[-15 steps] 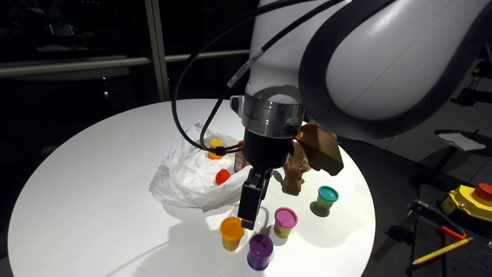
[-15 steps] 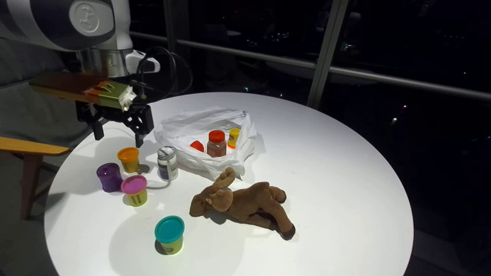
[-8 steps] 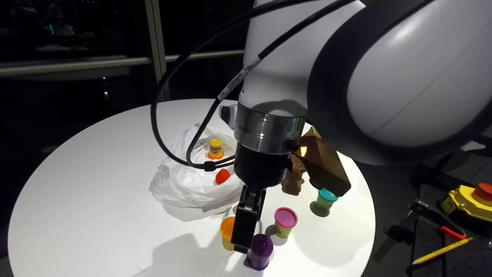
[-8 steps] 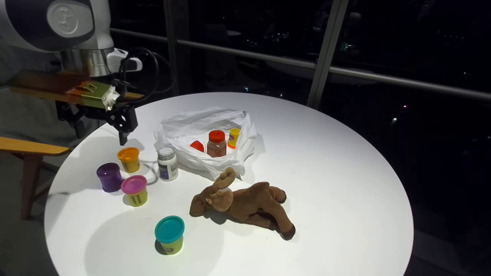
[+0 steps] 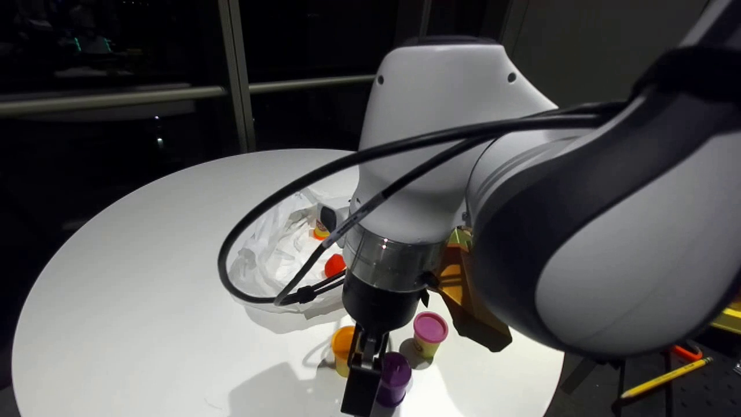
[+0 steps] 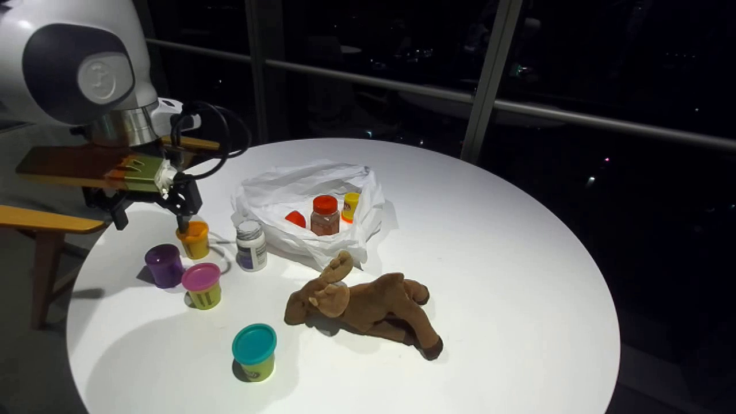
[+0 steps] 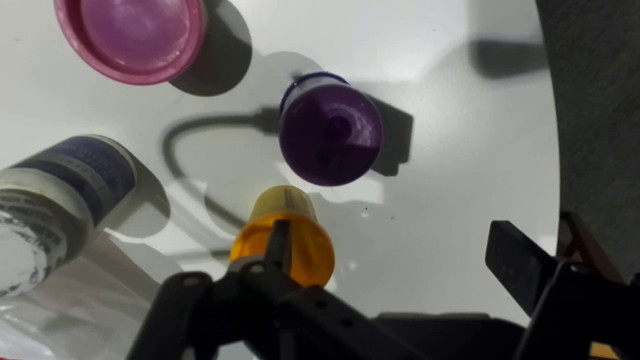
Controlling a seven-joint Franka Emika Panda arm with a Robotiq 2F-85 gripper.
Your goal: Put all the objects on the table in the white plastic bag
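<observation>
My gripper [image 6: 151, 224] is open with nothing between its fingers, low over the round white table [image 6: 489, 259]. In the wrist view one finger [image 7: 280, 245] overlaps the lid of the orange cup [image 7: 315, 250]; I cannot tell whether they touch. The purple cup [image 7: 330, 135], pink cup [image 7: 137, 35] and white bottle [image 7: 75, 185] stand close by. Nearer the camera in an exterior view are the teal cup [image 6: 255, 353] and a brown plush animal [image 6: 374, 305]. The white plastic bag [image 6: 287, 244] lies spread, holding a red-capped jar [image 6: 325, 218], a yellow cup [image 6: 350, 207] and a red item [image 6: 295, 219].
A wooden chair arm [image 6: 52, 221] sits beside the table edge near my gripper. Off the table lies a pencil [image 5: 666, 376]. In the other exterior view my arm [image 5: 428, 145] and its looped cable [image 5: 255, 226] cover part of the bag and hide the plush animal and teal cup.
My gripper has moved away from the bag toward the table's near edge and come down beside the orange cup. Its jaws have stayed open. The objects have not moved.
</observation>
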